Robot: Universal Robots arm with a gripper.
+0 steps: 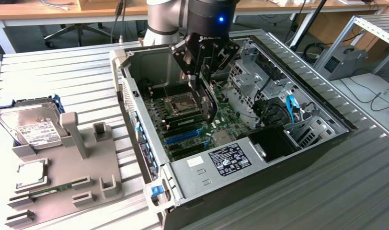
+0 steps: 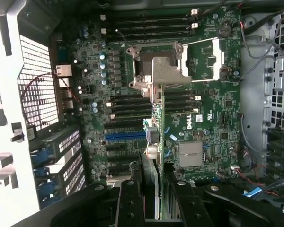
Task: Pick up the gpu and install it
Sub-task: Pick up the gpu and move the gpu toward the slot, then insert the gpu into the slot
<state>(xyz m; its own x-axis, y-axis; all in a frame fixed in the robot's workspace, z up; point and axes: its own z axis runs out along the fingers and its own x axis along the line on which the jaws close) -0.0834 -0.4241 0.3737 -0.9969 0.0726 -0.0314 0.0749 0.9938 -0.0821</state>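
My gripper (image 1: 201,76) hangs inside the open computer case (image 1: 181,179), shut on the gpu (image 1: 207,101). The card hangs edge-down from the fingers, just above the green motherboard (image 1: 223,115). In the wrist view the gpu (image 2: 154,124) runs edge-on away from my gripper (image 2: 154,191), with its silver end bracket (image 2: 168,75) over the processor socket (image 2: 154,59). One black finger (image 2: 130,203) stands on each side of the card. A blue expansion slot (image 2: 125,136) lies on the board beside the card's lower edge.
A grey fixture tray (image 1: 66,167) sits at the exterior view's left of the case, with a silver hard drive (image 1: 35,127), a processor (image 1: 31,172) and a memory stick (image 1: 44,191). Drive cages and blue cables (image 1: 290,108) crowd the case's right side.
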